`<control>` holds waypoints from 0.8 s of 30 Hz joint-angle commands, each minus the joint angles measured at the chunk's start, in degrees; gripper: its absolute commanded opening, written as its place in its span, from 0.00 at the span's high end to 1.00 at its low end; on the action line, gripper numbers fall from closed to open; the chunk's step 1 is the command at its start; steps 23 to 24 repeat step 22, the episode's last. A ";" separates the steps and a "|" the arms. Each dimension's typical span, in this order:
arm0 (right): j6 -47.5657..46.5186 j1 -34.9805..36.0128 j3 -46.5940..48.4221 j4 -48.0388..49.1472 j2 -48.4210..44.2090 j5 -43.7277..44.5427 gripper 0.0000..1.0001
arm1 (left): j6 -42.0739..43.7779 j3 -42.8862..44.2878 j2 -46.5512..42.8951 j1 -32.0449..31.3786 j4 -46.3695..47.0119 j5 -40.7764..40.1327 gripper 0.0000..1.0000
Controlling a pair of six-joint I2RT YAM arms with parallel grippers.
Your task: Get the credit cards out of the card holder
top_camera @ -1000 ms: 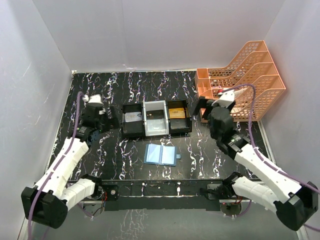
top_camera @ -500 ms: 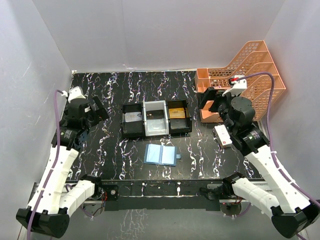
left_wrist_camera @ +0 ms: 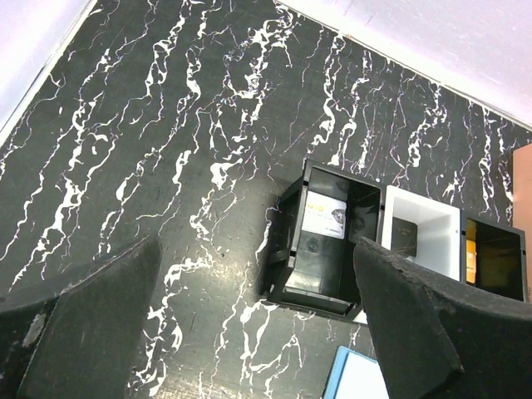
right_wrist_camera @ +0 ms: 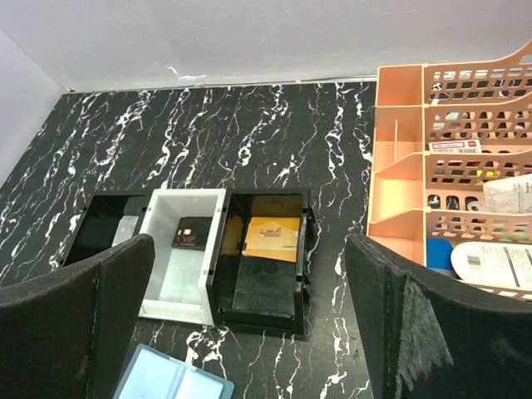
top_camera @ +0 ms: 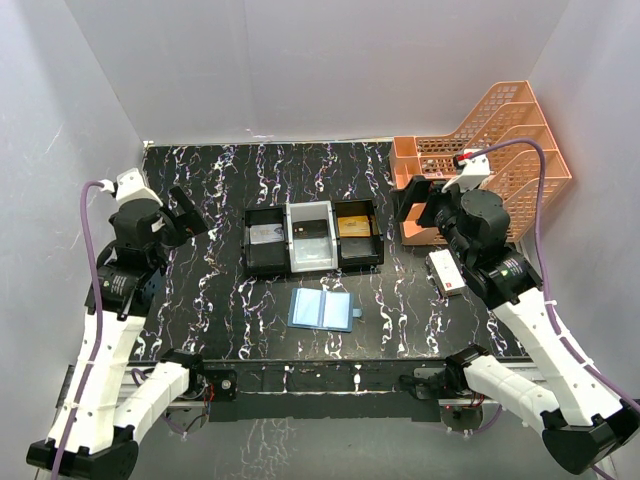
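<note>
The blue card holder (top_camera: 320, 309) lies opened flat on the black marbled table, in front of the tray; its edge shows in both wrist views (left_wrist_camera: 359, 378) (right_wrist_camera: 170, 380). The credit cards lie in the tray's compartments: a silver-grey card (top_camera: 264, 234) (left_wrist_camera: 325, 216) on the left, a dark card (top_camera: 309, 229) (right_wrist_camera: 191, 233) in the middle, a gold card (top_camera: 352, 226) (right_wrist_camera: 271, 237) on the right. My left gripper (top_camera: 180, 222) (left_wrist_camera: 256, 249) hovers open, left of the tray. High to the tray's right, my right gripper (top_camera: 412, 205) (right_wrist_camera: 249, 245) is open too. Both hold nothing.
The three-compartment black-and-white tray (top_camera: 246, 245) stands mid-table. An orange mesh file rack (top_camera: 500, 150) fills the back right corner, close behind my right gripper. A white box with a red mark (top_camera: 446, 272) lies under the right arm. White walls enclose the table.
Both arms pulled away from the tray: the left drew back leftward and rose, the right swung up, uncovering the white box. The holder and cards stayed put.
</note>
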 commanded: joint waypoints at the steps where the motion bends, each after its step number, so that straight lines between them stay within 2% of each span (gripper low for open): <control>1: -0.03 0.07 1.08 1.71 -1.00 3.48 0.02 | 2.46 -0.61 0.44 0.12 0.30 -0.51 0.01; 9: 1.90 -0.16 2.03 -4.60 3.88 16.31 0.02 | 2.90 0.73 4.41 0.13 -2.95 -1.09 0.01; 15: 1.75 -0.28 3.57 -4.69 3.48 11.44 0.02 | 4.69 1.21 3.38 0.12 -2.10 -0.98 0.01; 24: 1.25 -0.28 0.03 0.15 -3.65 11.63 0.02 | 5.45 1.04 1.93 0.19 -1.34 -0.80 0.01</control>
